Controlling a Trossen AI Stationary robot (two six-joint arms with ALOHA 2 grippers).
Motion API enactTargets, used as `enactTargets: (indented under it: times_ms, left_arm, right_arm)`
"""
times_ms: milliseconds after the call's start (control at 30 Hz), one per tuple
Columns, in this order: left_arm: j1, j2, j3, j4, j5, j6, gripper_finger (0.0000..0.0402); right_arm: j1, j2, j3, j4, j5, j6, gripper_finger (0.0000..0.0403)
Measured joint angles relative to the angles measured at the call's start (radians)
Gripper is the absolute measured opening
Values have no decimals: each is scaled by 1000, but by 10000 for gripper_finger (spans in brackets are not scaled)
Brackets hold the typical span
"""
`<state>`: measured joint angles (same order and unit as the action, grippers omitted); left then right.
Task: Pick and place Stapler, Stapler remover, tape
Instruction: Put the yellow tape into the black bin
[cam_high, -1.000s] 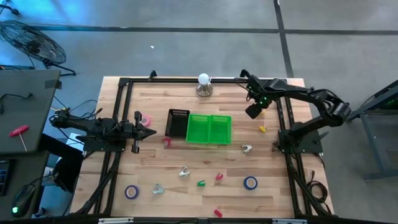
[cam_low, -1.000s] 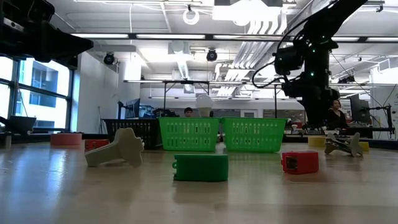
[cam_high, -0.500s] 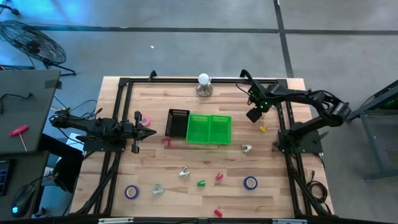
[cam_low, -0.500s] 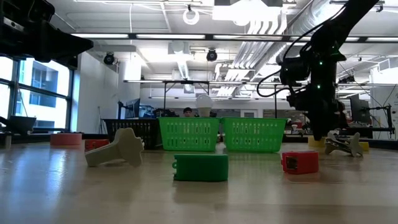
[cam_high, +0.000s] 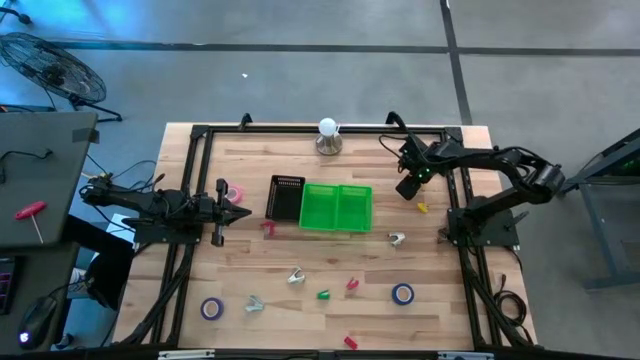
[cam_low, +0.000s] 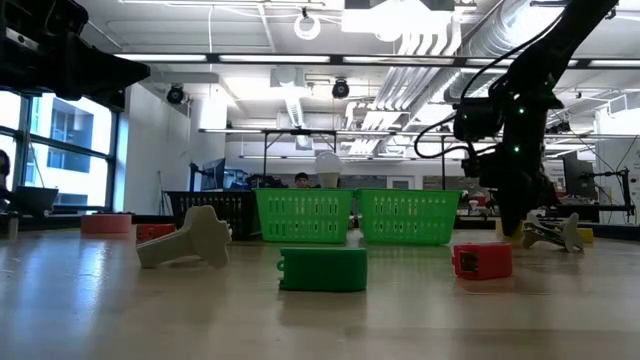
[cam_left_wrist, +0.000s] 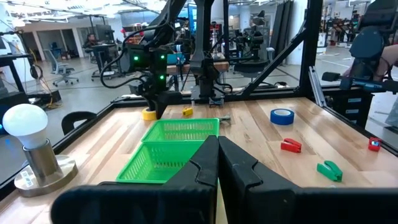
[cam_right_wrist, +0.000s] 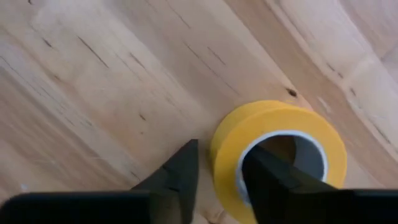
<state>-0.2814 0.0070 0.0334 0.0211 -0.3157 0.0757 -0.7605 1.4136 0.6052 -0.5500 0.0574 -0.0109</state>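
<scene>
The yellow tape roll (cam_right_wrist: 278, 144) lies flat on the table's far right part, seen close in the right wrist view. My right gripper (cam_high: 407, 186) is low over it and open. One finger (cam_right_wrist: 268, 179) stands in the roll's hollow centre, the other (cam_right_wrist: 179, 175) outside its wall. The left wrist view shows the roll (cam_left_wrist: 148, 114) under that arm. My left gripper (cam_high: 236, 211) is shut and waits at the table's left, near the pink tape (cam_high: 235, 193). The blue tape (cam_high: 403, 293) and the purple tape (cam_high: 211, 308) lie flat near the table's near edge. My right gripper comes at the yellow roll from above, pointing down, its fingers on either side of the roll's wall (cam_right_wrist: 225, 155). Whether either finger touches the wall, I cannot tell. The roll lies flat on the table.
A green basket (cam_high: 337, 208) and a black basket (cam_high: 286, 197) sit mid-table, with a bulb on a stand (cam_high: 328, 135) at the far edge. Small red, green and white staplers and removers are scattered over the near half, one white remover (cam_high: 397, 238) near the right arm.
My right gripper has come down toward the table onto the yellow tape roll, shifting slightly toward the near edge. The left arm has kept still.
</scene>
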Motion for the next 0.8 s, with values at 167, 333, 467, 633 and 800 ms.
enactTargets:
  times_ms: [167, 333, 467, 633, 800]
  left_arm:
    - [0, 0, -1, 6, -17, 15, 0]
    - [0, 0, -2, 17, -53, 29, 0]
    - [0, 0, -2, 21, -55, 31, 0]
    - [0, 0, -2, 32, -116, 32, 0]
    - [0, 0, -2, 61, -236, 32, 0]
  right_arm:
    - [16, 0, 2, 48, -12, -80, 31]
    - [64, 0, 2, 87, 10, -83, 31]
    - [124, -1, 25, 85, -4, -71, 31]
    - [255, -2, 114, 38, -4, -52, 31]
    - [418, -2, 256, -68, 47, -40, 31]
